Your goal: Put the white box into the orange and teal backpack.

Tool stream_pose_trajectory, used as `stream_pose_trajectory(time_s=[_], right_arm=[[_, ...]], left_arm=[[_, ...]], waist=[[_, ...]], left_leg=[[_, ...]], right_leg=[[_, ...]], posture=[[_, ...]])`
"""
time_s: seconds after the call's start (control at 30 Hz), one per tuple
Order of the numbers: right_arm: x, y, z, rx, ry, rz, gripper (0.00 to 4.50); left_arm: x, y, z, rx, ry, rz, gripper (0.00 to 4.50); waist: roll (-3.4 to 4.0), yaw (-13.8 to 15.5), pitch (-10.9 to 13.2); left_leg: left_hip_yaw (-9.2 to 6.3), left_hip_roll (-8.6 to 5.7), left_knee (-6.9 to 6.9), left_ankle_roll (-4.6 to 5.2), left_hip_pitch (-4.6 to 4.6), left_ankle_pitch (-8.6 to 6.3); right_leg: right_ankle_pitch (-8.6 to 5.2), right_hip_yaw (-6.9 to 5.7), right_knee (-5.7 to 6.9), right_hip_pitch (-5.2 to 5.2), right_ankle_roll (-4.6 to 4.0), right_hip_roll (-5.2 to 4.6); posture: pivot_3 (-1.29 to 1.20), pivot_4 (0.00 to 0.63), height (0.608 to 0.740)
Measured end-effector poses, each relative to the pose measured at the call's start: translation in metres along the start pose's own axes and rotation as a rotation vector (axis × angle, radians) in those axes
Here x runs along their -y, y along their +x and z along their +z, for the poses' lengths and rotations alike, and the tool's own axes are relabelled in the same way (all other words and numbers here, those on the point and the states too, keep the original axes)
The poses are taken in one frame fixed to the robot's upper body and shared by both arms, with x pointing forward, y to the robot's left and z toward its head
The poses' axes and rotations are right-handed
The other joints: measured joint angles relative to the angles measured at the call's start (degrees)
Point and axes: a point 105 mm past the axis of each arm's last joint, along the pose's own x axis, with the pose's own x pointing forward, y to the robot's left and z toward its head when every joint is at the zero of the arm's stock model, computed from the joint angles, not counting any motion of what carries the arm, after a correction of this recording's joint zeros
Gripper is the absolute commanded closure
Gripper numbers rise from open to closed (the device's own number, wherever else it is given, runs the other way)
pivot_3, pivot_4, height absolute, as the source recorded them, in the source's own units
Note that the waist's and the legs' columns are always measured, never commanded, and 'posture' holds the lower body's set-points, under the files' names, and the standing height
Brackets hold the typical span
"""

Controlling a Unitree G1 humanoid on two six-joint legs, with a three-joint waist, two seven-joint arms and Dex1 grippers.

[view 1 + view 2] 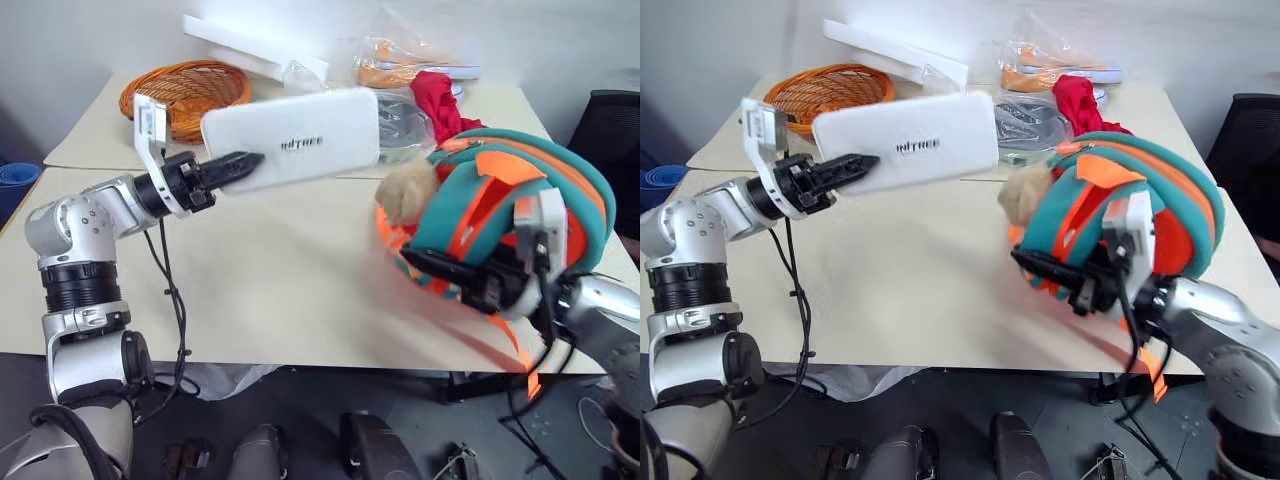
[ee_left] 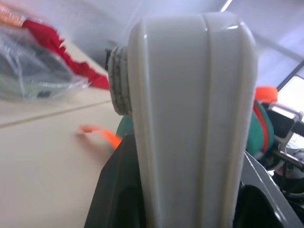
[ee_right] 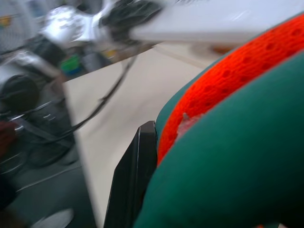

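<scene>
1. White box (image 1: pixel 300 135) — held up off the table (image 1: pixel 270 290) by one short end in the left gripper (image 1: pixel 238 167), fingers pinching that end; the rest of the box sticks out past the fingertips toward the backpack, roughly level, lettering side facing the head camera.
2. Orange and teal backpack (image 1: pixel 520 215) sits just past the right gripper (image 1: pixel 440 268), lifted or tipped at the table's near right edge. In the right wrist view a black finger (image 3: pixel 135 180) lies against teal and orange fabric, so the fingers look pressed onto the bag's fabric — I read it as a grip on the rim.
3. Gap: the box's free end is near the beige plush toy (image 1: pixel 408 190) on the bag, not touching.
4. Opening not visible from here; can't tell if the bag is unzipped wide enough.
5. Risks, my call:
   - end-only pinch on a long box, so it could pivot or slip when its tip hits fabric.
   - the plush toy sits between box and bag and could snag the leading corner.
   - thin fabric hold on the right; the bag could sag or pull free, closing the mouth.
   - bag at the table edge, so a push from the box could shove it off.
6. Orange wicker basket (image 1: pixel 185 95) and red cloth (image 1: pixel 438 100) lie beyond both grippers, out of the way.
</scene>
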Motion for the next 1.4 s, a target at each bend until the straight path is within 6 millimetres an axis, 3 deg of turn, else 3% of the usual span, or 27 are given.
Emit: stream_pose_trajectory(time_s=[0.1,0.3,0.6,0.8,0.93,1.17,1.27,1.4], right_arm=[[-0.02,-0.014,-0.005,-0.09,0.036,0.069,4.49],[-0.034,-0.031,0.001,-0.115,0.091,0.115,4.49],[-0.021,-0.039,0.009,-0.078,0.118,0.055,4.49],[-0.009,-0.043,0.002,-0.104,0.128,0.001,4.49],[-0.008,-0.044,0.002,-0.117,0.124,0.002,4.49],[-0.012,-0.043,0.003,-0.132,0.11,0.039,4.49],[-0.011,-0.037,0.005,-0.132,0.088,0.05,4.49],[-0.009,-0.028,0.003,-0.142,0.061,0.042,4.49]], left_arm=[[0.01,0.003,0.0,-0.003,0.02,-0.06,3.19],[0.016,0.01,-0.01,-0.033,0.027,-0.129,3.19],[0.02,0.032,-0.045,-0.221,0.233,-0.245,3.19],[0.008,0.04,-0.05,-0.311,0.36,-0.274,3.19],[0.004,0.058,-0.042,-0.371,0.491,-0.302,3.19],[0.006,0.084,-0.05,-0.474,0.636,-0.422,3.19],[0.016,0.105,-0.06,-0.512,0.676,-0.508,3.19],[0.027,0.144,-0.091,-0.527,0.678,-0.563,3.19]], waist=[[-0.07,0.3,0.0],[-0.12,0.8,0.0],[-0.13,1.0,0.0],[-0.14,1.1,0.0],[-0.14,1.1,0.0],[-0.15,0.9,0.1],[-0.15,1.0,0.1],[-0.15,1.2,0.1]], left_leg=[[-0.01,0.0,0.05,0.01,-0.05,0.0],[-0.05,-0.04,0.13,0.18,-0.05,-0.01],[-0.08,-0.07,0.17,0.16,-0.13,0.0],[-0.15,-0.1,0.25,0.4,-0.24,-0.08],[-0.15,-0.15,0.27,0.52,-0.31,-0.12],[-0.13,-0.12,0.28,0.55,-0.39,-0.14],[-0.13,-0.14,0.31,0.57,-0.38,-0.13],[-0.16,-0.21,0.31,0.63,-0.41,-0.12]], right_leg=[[0.02,0.01,-0.07,0.01,0.04,0.0],[0.07,0.01,-0.02,0.03,0.12,0.01],[0.07,0.01,-0.11,0.03,0.12,-0.01],[0.1,-0.03,-0.13,0.02,0.17,0.02],[0.12,-0.03,-0.21,0.01,0.22,0.03],[0.14,-0.01,-0.28,-0.03,0.26,0.05],[0.14,0.0,-0.24,-0.03,0.26,0.07],[0.15,0.0,-0.25,-0.04,0.27,0.09]], posture=[[0.0,0.15,0.74],[0.0,0.15,0.74],[0.0,0.15,0.74],[0.0,0.15,0.74],[0.0,0.15,0.74],[0.0,0.15,0.74],[0.0,0.15,0.74],[0.0,0.15,0.74]])
